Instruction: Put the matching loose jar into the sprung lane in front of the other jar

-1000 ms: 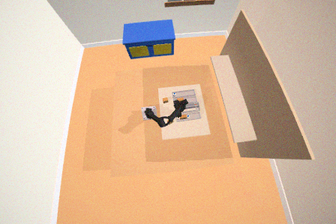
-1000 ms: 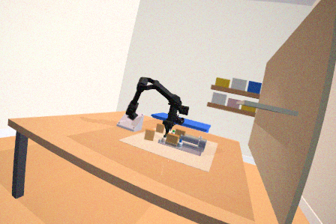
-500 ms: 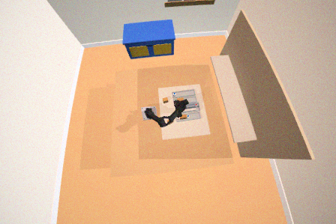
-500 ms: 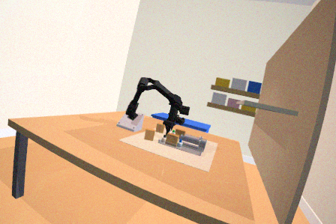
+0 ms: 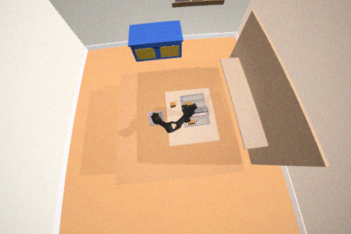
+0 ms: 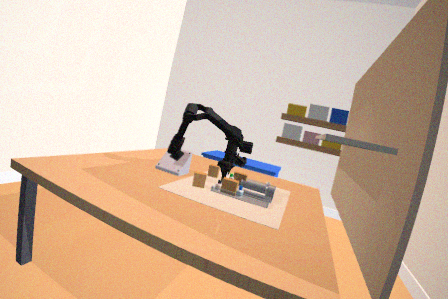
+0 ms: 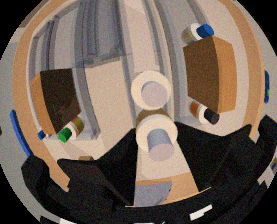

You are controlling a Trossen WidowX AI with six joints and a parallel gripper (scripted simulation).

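My gripper (image 7: 154, 128) (image 6: 221, 181) is shut on a jar with a white shoulder and a pale grey-white cap (image 7: 160, 145), upright or nearly so. Directly beyond it in the wrist view stands a second jar (image 7: 151, 90) with the same white shoulder and pale cap, between the long grey rails (image 7: 175, 90) of a lane. The two jars are in line and very close; an amber strip shows between their shoulders. Whether they touch is unclear. The bases of both jars, the low front stop and this lane's pusher plate cannot be made out. The top view has the fingers hidden beneath the arm.
Left in the wrist view are a brown block (image 7: 59, 100) and a green-capped jar (image 7: 70, 131). Right are another block (image 7: 204, 70), a blue-capped jar (image 7: 199, 32) and a black-capped jar (image 7: 205, 113). A loose block (image 5: 172, 104) (image 6: 199, 179) stands on the pale mat (image 5: 193, 137) (image 6: 260, 215).
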